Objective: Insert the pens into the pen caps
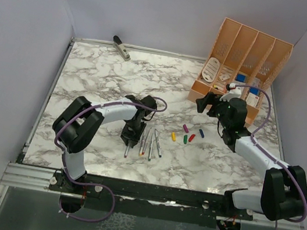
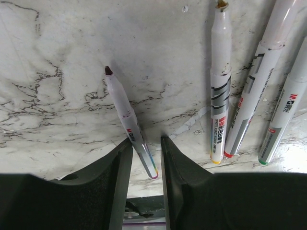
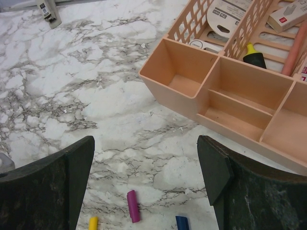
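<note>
While the left gripper (image 2: 145,143) sits low over the marble table (image 2: 57,72), its 2 black fingers (image 2: 120,182) straddle the rear of the purple-ended pen (image 2: 125,112); the jaws are only narrowly parted, and a sliver of marble shows between the pen and the right-hand finger, so the claw is released rather than clenched on it. That pen lies flat on the marble, its dark tip pointing away from the wrist camera; to its right lie the yellow-ended pen (image 2: 218,96), the red-ended pen (image 2: 250,91) and the green-ended pen (image 2: 287,108), roughly parallel and close together, their coloured ends toward the camera.

From above, the pens (image 1: 150,144) form a loose fan near the middle of the table, just right of the left gripper; the 5 caps lie loose a little further right, apart from the pens: the yellow cap (image 1: 173,136), purple cap (image 1: 185,128), green cap (image 1: 185,139), red cap (image 1: 192,137) and blue cap (image 1: 202,132).

The right gripper (image 1: 204,104) hangs between those caps and the orange organiser (image 1: 239,58); its fingers (image 3: 53,187) are spread wide and grasp nothing, and its wrist view shows the purple, yellow and blue caps on the marble below the gap. A grey-black tool (image 1: 121,47) lies at the far edge.
</note>
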